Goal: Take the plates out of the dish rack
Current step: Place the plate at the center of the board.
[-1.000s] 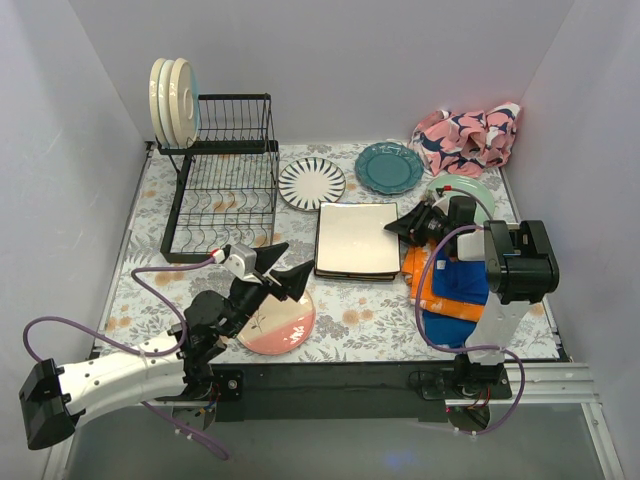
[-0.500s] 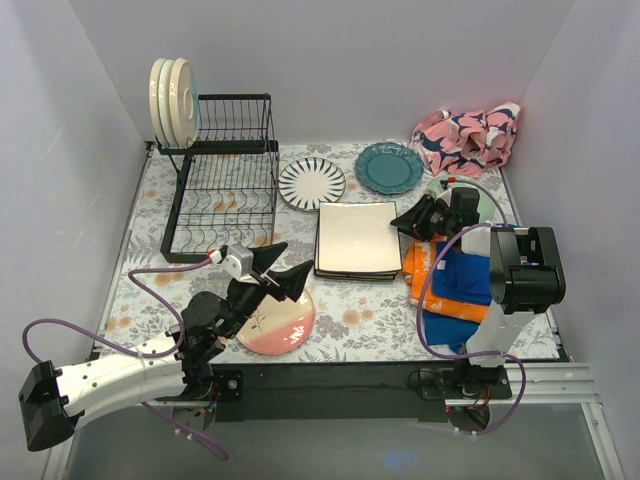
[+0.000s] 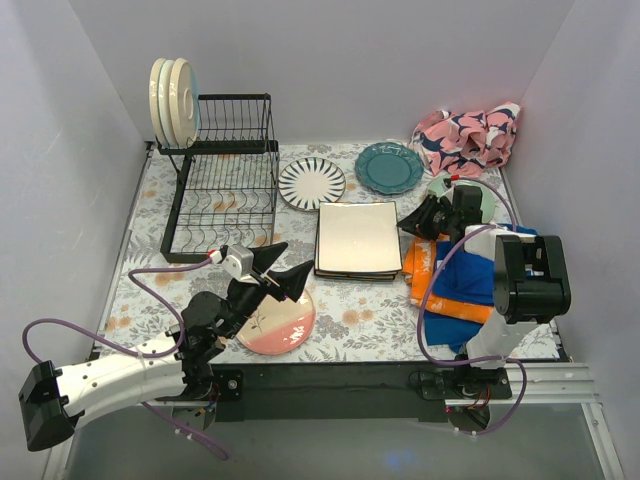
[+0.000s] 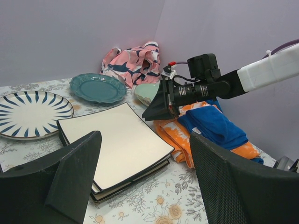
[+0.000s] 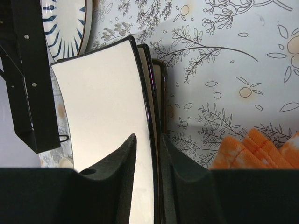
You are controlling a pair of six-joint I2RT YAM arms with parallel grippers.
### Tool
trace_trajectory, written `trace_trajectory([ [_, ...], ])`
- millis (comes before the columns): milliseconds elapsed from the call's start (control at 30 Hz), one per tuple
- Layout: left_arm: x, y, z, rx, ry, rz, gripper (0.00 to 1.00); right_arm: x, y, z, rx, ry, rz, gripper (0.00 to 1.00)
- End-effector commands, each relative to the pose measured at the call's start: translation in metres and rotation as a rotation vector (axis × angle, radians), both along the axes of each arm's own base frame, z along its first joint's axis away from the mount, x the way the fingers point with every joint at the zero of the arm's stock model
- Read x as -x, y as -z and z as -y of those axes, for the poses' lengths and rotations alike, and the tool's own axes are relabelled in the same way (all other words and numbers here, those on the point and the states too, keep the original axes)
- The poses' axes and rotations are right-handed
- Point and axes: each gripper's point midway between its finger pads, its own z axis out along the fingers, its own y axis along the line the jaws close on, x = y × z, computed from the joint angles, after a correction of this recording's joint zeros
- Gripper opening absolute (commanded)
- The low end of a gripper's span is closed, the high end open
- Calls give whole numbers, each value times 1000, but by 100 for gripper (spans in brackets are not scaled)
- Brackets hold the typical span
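Far left, the dish rack (image 3: 222, 190) holds three round plates (image 3: 172, 100) upright on its top tier. The left gripper (image 3: 298, 256) hangs wide open above the watermelon plate (image 3: 285, 322) on the worktop (image 3: 370, 320). At centre sits the stack of square cream plates (image 3: 356, 238). On its right edge, the right gripper (image 3: 408, 225) is narrow, the top plate's rim between its fingers (image 5: 124, 172); can't tell if it's pinched.

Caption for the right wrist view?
Right gripper over the rim of the stacked square plates; striped plate beyond, orange cloth beside.
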Motion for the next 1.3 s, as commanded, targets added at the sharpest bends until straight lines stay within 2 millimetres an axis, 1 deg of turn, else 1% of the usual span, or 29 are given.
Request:
trace_trajectory([
  [0, 2, -1, 1, -4, 7, 8, 75, 1, -8, -1, 21, -18, 38, 31],
  [233, 1, 0, 1, -3, 4, 7, 75, 9, -1, -2, 37, -19, 25, 27],
  [367, 1, 1, 1, -6, 4, 6, 75, 15, 7, -9, 41, -38, 8, 27],
  [533, 1, 0, -1, 0, 0, 11, 75, 19, 11, -10, 53, -42, 3, 17],
  [633, 0, 1, 0, -3, -3, 8, 75, 21, 10, -8, 63, -34, 8, 15],
  [767, 0, 3, 3, -15, 3, 4, 75, 24, 12, -6, 79, -16, 4, 15],
  [867, 0, 4, 3, -18, 4, 3, 75, 28, 13, -6, 88, -2, -2, 17],
  [1033, 0, 2, 3, -14, 4, 5, 75, 28, 13, -7, 100, -4, 5, 17],
  [1167, 0, 2, 2, -12, 3, 5, 75, 20, 9, -7, 109, -7, 22, 19],
  [1200, 0, 2, 2, -11, 3, 6, 75, 14, 4, -7, 110, -6, 35, 20],
  [1267, 2, 0, 4, 0, 18, 2, 75, 12, 2, -5, 124, 3, 29, 21],
])
